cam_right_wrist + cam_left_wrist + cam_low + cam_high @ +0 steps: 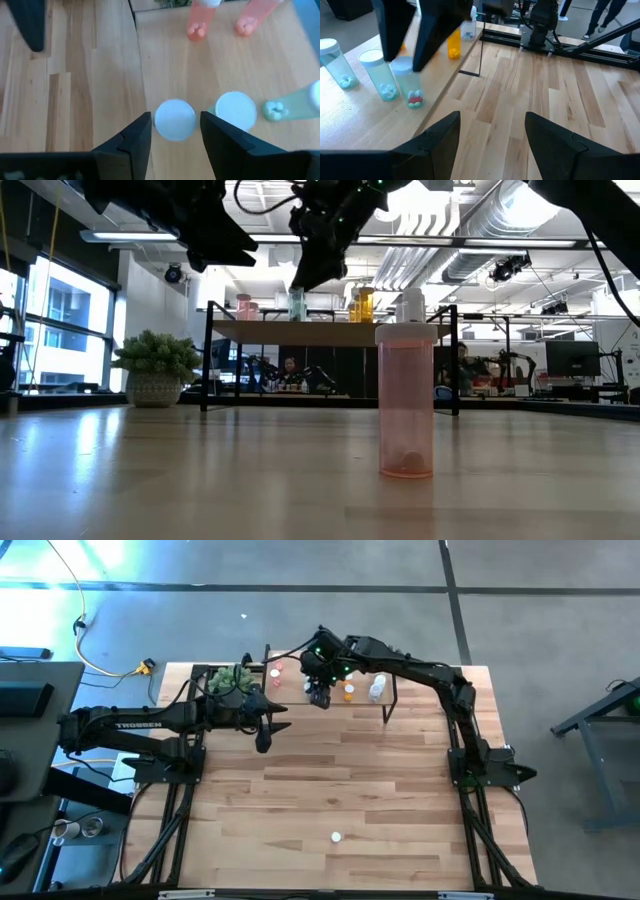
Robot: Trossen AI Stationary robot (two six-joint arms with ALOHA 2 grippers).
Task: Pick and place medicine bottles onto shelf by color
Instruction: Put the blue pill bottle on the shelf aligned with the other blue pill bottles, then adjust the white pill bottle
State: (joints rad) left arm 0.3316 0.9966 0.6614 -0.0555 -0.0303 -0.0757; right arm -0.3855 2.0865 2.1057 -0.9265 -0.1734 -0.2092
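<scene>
Over the shelf (pixel 330 698) at the far side of the table, the right gripper (pixel 175 131) hung above a green bottle (pixel 174 120), its fingers spread to either side of the white cap with bare gaps between, holding nothing. A second green bottle (pixel 236 110) stood just beside it, close enough that the finger between them had little room. Two pink bottles (pixel 200 17) stood farther left on the shelf, near the potted plant (pixel 230 680), and orange bottles (pixel 348 692) and a clear one (pixel 377 690) stood to the right. One pink bottle (pixel 405 402) was off the shelf, upright and alone near the front edge of the table (pixel 330 790).

The left gripper (pixel 490 132) waited over the table just in front of the shelf's left end, its fingers wide apart and empty.

These bottles looked like thin, stiff plastic, nearly empty apart from a few pills at the bottom, so probably very light and easy to tip or knock along the smooth wood. The walls seemed slick and round, so a pinch would likely hold best square across the cap or high on the body just below it. A light squeeze should do.
</scene>
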